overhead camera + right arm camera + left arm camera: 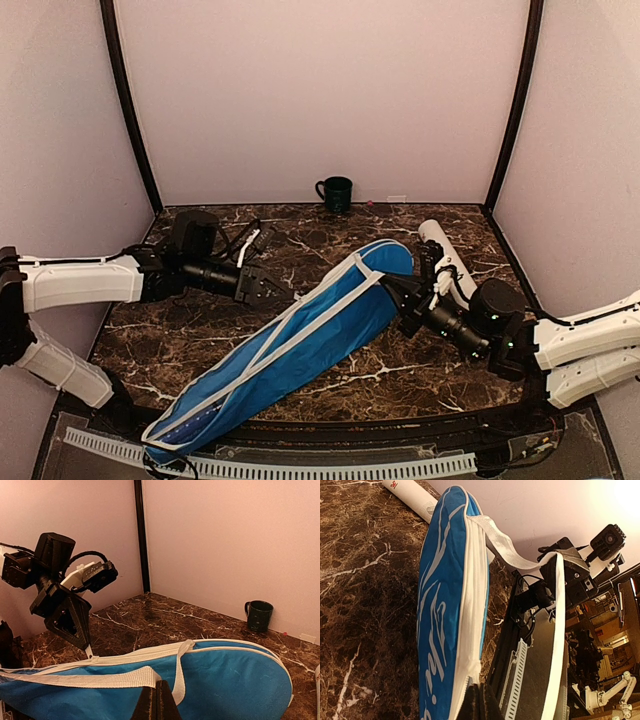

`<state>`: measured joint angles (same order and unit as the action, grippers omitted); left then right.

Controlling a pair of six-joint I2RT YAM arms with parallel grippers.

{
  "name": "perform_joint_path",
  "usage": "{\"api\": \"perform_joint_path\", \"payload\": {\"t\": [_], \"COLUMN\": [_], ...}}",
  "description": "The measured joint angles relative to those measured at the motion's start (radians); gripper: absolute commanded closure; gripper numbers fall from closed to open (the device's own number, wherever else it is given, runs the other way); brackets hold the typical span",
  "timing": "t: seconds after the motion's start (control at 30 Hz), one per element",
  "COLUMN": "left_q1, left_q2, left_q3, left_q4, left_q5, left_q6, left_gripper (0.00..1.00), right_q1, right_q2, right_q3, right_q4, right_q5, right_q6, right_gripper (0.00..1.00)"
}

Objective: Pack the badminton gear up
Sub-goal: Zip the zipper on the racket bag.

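Blue cover (300, 345): diagonal across tabletop (180, 340).
Left jaws: pinched shut on its zipper seam (white pull (89, 652) shows from right wrist).
Right jaws: closed on its white strap.
White tube (440, 245): beside cover's head.

Pale pinkish walls (320, 100) are enclosing the scene on three sides and filling the upper half of the frame. Black posts (128, 110) are running down the two back corners. A dark brown marble table top (190, 345) with white veins is spreading across the middle. A white slotted strip (300, 467) is lining the bottom edge. Soft, even light is falling over everything.
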<state>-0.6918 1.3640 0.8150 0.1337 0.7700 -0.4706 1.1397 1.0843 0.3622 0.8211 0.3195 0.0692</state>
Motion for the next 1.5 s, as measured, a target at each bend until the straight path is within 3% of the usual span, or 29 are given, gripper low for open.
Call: {"api": "perform_joint_path", "payload": {"t": [0.8, 0.83, 0.93, 1.0, 1.03, 1.07, 1.27, 1.5], "left_q1": [0.001, 0.001, 0.001, 0.001, 0.001, 0.001, 0.001, 0.001], "left_q2": [-0.191, -0.195, -0.196, -0.19, -0.183, -0.175, -0.114, -0.092], "left_q3": [-0.134, -0.137, -0.137, -0.136, -0.133, -0.13, -0.111, -0.098], "left_q4": [-0.056, -0.062, -0.064, -0.059, -0.054, -0.05, -0.016, 0.006], "left_q5": [0.026, 0.026, 0.029, 0.039, 0.045, 0.051, 0.083, 0.088], "left_q6": [0.026, 0.027, 0.029, 0.029, 0.029, 0.028, 0.022, 0.022], "left_gripper": [1.0, 1.0, 1.0, 1.0, 1.0, 1.0, 1.0, 1.0], "right_q1": [0.0, 0.0, -0.001, -0.002, -0.003, -0.003, -0.005, -0.021], "right_q2": [0.031, 0.032, 0.032, 0.032, 0.031, 0.029, -0.031, -0.339], "right_q3": [0.051, 0.059, 0.088, 0.111, 0.121, 0.129, 0.13, -0.045], "right_q4": [-0.08, -0.092, -0.14, -0.178, -0.198, -0.223, -0.386, -0.38], "right_q5": [0.11, 0.104, 0.065, 0.026, 0.004, -0.019, -0.098, -0.072], "right_q6": [-0.006, -0.006, -0.007, 0.01, 0.02, 0.029, 0.159, 0.406], "right_gripper": [1.0, 0.98, 0.64, 0.52, 0.36, 0.31, 0.21, 0.18]}}
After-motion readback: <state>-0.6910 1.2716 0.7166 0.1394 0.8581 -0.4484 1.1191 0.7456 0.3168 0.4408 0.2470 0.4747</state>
